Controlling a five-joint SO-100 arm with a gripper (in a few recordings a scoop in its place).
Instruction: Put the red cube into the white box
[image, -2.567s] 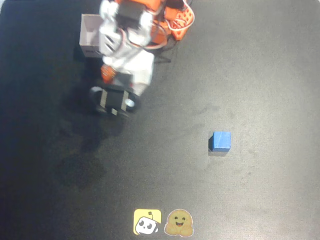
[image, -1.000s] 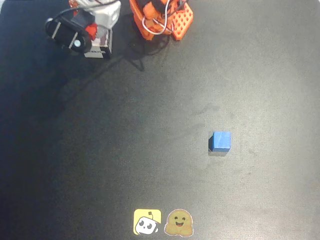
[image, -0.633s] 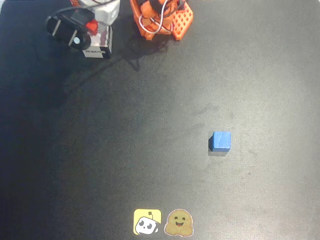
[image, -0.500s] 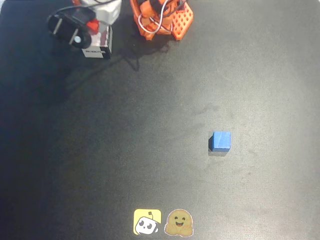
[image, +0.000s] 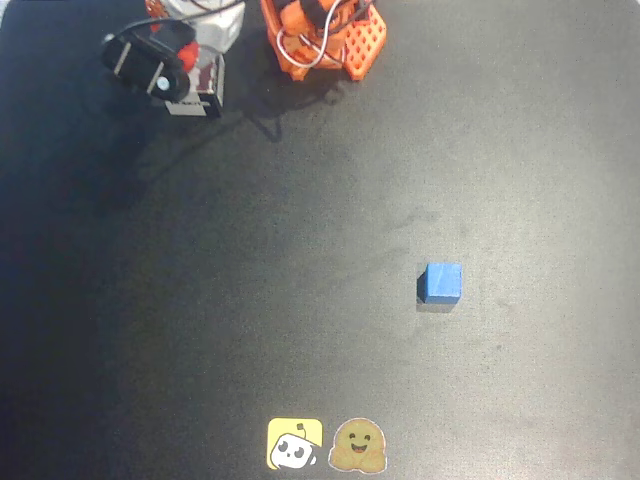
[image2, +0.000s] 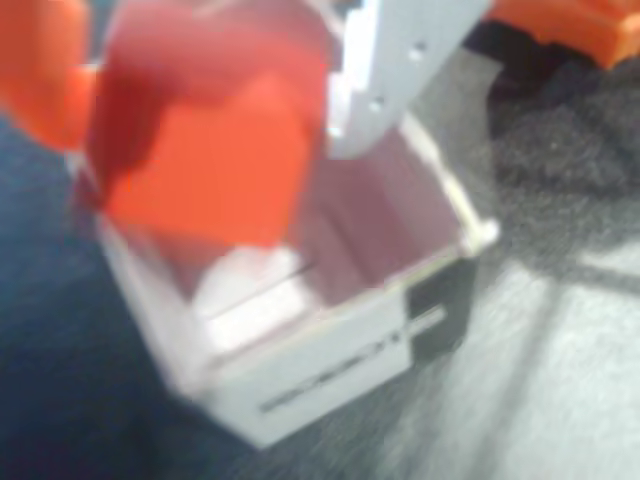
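Seen from the wrist camera, the small matte red-orange cube (image2: 205, 150) sits pinched in the arm's two-finger gripper (image2: 215, 110), an orange finger (image2: 40, 65) at its left and a pale grey-white finger (image2: 400, 60) at its right, the jaws closed narrowly on its sides. The cube hangs directly above the open mouth of the small square white box with thin walls (image2: 330, 370); it has not touched the pale floor of the box, which shows below it. A dark printed label runs along the box's near outer wall. The picture is blurred, so finer detail cannot be made out.

From overhead, the gripper (image: 165, 60) is at the upper left of the black tabletop (image: 250, 300), over the white box (image: 205, 95), just beside the arm's orange base (image: 325, 40). A small solid blue cube (image: 441, 283) rests well apart at centre right, and two cartoon stickers (image: 327, 444) lie at the bottom edge.
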